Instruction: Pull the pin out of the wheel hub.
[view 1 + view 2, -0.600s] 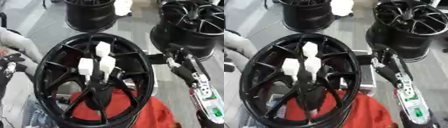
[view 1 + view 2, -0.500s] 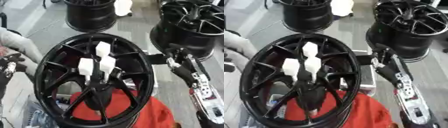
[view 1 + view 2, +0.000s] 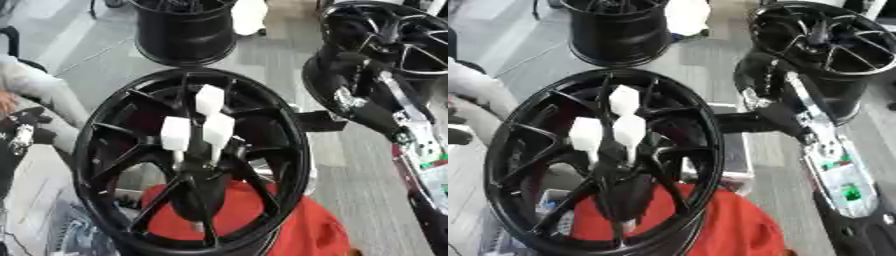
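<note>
Three white pins stand untouched in the hub of the black wheel, with the right hand at the wheel's right rim, its grasp indeterminable; risk: reaching across the spokes may snag one, or jostle a neighbouring pin.

right hand fingers blurred, wheel hub bottom cut off
</note>
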Controlling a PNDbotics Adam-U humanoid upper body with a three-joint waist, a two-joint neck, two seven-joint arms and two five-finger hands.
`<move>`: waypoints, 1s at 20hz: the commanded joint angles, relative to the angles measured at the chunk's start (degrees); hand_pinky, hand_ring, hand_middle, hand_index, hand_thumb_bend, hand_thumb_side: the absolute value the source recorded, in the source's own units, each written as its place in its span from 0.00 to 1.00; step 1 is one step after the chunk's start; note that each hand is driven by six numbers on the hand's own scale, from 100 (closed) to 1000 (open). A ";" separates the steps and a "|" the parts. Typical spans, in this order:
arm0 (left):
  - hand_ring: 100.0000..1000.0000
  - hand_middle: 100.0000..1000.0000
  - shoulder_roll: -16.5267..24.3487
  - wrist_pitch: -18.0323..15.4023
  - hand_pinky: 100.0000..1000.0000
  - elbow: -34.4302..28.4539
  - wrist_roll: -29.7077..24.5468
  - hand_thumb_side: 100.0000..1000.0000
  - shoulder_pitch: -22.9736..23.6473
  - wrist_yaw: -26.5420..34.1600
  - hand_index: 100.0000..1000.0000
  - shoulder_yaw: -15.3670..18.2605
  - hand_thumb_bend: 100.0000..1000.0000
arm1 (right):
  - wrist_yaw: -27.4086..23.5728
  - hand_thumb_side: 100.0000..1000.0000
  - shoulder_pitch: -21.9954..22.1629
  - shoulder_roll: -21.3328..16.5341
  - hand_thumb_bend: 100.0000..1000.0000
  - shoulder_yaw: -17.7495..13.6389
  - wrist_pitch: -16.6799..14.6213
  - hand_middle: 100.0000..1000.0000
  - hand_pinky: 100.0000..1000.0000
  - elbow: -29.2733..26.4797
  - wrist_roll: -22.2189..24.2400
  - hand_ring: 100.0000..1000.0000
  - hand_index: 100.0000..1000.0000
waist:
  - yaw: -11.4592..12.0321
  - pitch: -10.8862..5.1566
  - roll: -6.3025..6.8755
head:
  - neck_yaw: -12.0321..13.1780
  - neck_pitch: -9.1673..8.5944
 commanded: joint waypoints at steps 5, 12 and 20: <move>0.56 0.62 0.97 -0.17 0.59 -1.04 -0.72 0.67 -0.25 -0.11 0.79 -0.44 0.00 | -0.20 0.17 -13.24 -10.24 0.00 8.17 2.90 0.81 0.72 -4.16 13.96 0.76 0.90 | 0.56 -1.09 -0.12 | -0.72 0.29; 0.56 0.62 1.16 -0.12 0.59 -1.01 -0.80 0.67 0.06 -0.17 0.79 -0.56 0.00 | -0.45 0.14 -25.13 -12.05 0.00 17.16 4.34 0.91 0.76 -3.58 33.26 0.86 0.94 | 0.75 -1.51 -0.33 | -0.81 0.29; 0.56 0.62 1.29 -0.11 0.59 -1.02 -0.87 0.67 0.20 -0.32 0.79 -0.62 0.00 | 5.42 0.14 -32.06 -9.44 0.02 23.72 2.55 0.95 0.83 -2.57 46.47 0.92 0.97 | 0.79 -1.63 -0.54 | -0.82 0.29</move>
